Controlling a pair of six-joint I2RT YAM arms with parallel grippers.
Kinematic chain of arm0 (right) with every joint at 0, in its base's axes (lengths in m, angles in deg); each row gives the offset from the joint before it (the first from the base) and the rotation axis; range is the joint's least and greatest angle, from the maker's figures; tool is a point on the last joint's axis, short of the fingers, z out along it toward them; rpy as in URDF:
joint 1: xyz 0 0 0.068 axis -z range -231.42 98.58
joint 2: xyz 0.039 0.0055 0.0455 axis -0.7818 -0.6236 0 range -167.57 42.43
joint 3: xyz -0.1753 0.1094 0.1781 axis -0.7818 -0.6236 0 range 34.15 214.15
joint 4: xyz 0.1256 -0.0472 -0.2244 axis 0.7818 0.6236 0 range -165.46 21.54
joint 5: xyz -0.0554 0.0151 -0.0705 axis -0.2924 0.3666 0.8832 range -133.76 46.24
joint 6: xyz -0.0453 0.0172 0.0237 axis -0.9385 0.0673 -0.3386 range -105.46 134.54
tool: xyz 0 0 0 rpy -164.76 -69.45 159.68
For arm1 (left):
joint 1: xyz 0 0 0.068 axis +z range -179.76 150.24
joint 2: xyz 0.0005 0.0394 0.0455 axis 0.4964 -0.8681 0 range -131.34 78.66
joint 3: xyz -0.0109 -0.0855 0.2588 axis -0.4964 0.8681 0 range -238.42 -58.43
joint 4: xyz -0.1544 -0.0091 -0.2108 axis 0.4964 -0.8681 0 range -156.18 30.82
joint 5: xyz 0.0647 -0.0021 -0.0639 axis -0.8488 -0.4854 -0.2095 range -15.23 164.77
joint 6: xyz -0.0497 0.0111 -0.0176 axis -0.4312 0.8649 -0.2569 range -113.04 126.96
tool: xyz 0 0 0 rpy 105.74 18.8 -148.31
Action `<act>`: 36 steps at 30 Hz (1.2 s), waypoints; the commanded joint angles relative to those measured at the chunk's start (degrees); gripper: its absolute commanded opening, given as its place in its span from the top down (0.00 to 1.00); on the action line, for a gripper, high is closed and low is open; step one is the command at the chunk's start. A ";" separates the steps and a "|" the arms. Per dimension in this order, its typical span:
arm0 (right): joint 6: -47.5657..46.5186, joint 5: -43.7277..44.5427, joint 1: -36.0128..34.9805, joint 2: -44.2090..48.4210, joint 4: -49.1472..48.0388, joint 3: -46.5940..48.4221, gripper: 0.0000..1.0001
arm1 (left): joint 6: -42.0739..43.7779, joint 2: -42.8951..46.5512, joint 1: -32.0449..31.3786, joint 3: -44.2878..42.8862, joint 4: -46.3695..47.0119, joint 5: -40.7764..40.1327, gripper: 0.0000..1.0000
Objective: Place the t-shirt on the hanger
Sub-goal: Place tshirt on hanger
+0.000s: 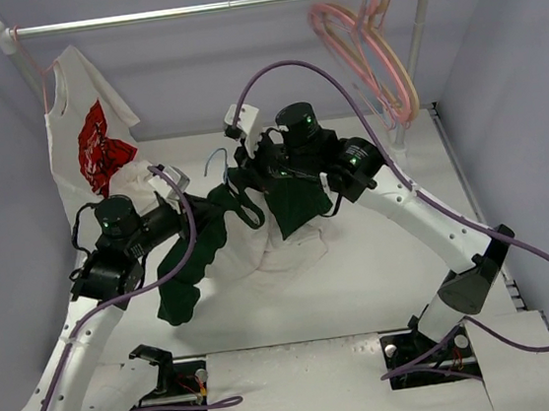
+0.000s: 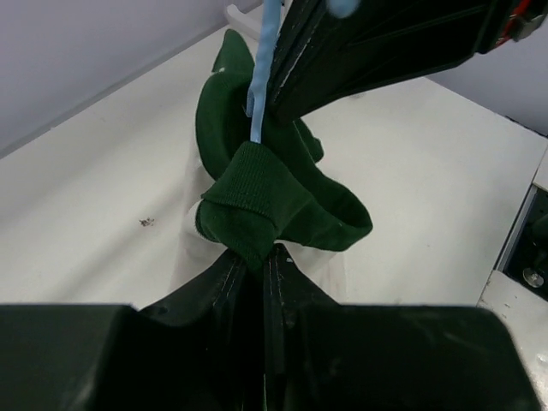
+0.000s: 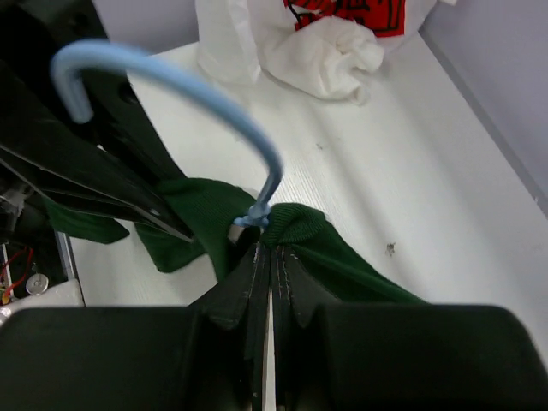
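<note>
The t-shirt (image 1: 294,248), white with dark green sleeves, hangs bunched between my two arms above the table's middle. My left gripper (image 2: 259,254) is shut on a fold of its green collar (image 2: 265,201). The hanger (image 3: 175,79), a thin light-blue wire, rises out of the collar with its hook (image 1: 217,157) free. My right gripper (image 3: 267,247) is shut just below the hanger's twisted neck (image 3: 256,217), and the collar (image 3: 300,227) bunches against its tips. The hanger's shoulders are hidden inside the cloth. The two grippers (image 1: 223,203) (image 1: 249,174) nearly touch.
A white shirt with a red graphic (image 1: 94,147) hangs from the rail (image 1: 212,8) at the back left and drapes onto the table. Several pink hangers (image 1: 376,55) hang at the rail's right end. Grey walls close in the sides and back.
</note>
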 commanded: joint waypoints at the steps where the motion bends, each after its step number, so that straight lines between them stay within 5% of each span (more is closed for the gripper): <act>1: -0.72 -2.62 -2.87 -1.57 -1.82 7.41 1.00 | -1.31 0.80 -0.45 -4.07 9.40 3.27 1.00; 6: -1.52 2.55 -1.74 1.76 -4.27 2.72 1.00 | -0.42 3.35 -0.45 -5.32 8.96 3.36 1.00; 16: 2.79 4.07 7.05 9.94 -9.02 -16.12 0.97 | -9.72 8.54 -0.45 8.21 24.85 8.45 1.00; 23: 2.79 2.30 7.94 8.80 -8.15 -12.97 0.95 | -16.33 5.56 -0.45 11.30 33.22 11.79 1.00; 36: 2.88 -0.60 7.94 6.16 -9.81 -6.64 0.97 | -17.04 -0.86 -0.45 13.41 33.13 13.38 1.00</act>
